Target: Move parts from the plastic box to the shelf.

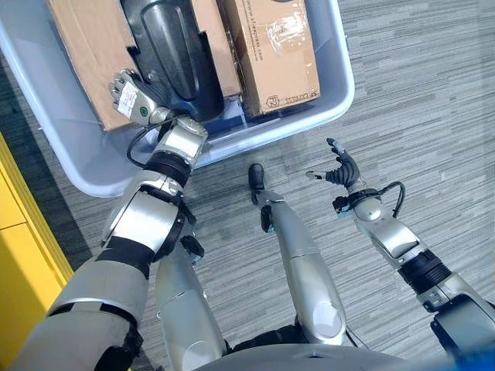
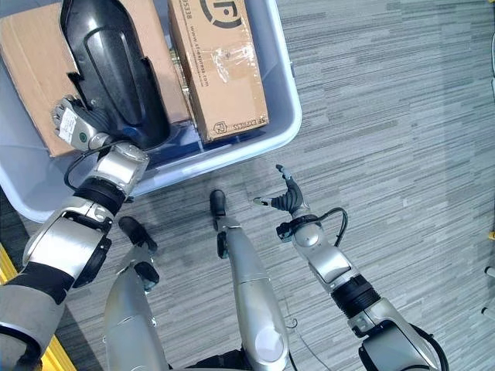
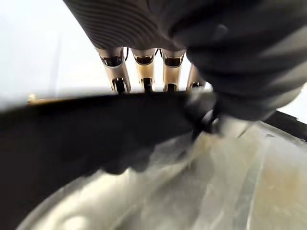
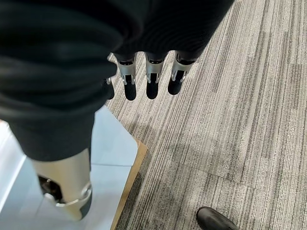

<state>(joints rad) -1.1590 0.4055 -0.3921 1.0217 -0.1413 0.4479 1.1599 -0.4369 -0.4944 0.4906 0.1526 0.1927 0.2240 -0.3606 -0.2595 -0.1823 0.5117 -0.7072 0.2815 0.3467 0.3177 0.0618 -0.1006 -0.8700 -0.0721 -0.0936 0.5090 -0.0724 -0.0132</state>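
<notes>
A long black moulded part [image 1: 174,54] lies in the pale blue plastic box [image 1: 69,147], on top of the left one of two cardboard boxes [image 1: 274,50]. My left hand [image 1: 128,97] reaches into the box and rests at the near edge of the black part [image 3: 72,139], over the left cardboard box [image 1: 81,46]. In the left wrist view the hand [image 3: 158,24] goes down behind that black edge, so its grip is hidden. My right hand [image 1: 340,168] hangs open over the carpet to the right of the box, holding nothing; its straight fingers [image 4: 152,76] show in the right wrist view.
The plastic box stands on grey striped carpet [image 1: 418,93], with its rim [image 2: 290,116] near my right hand. A yellow piece of furniture [image 1: 15,232] runs along the left edge. Open floor lies to the right of the box.
</notes>
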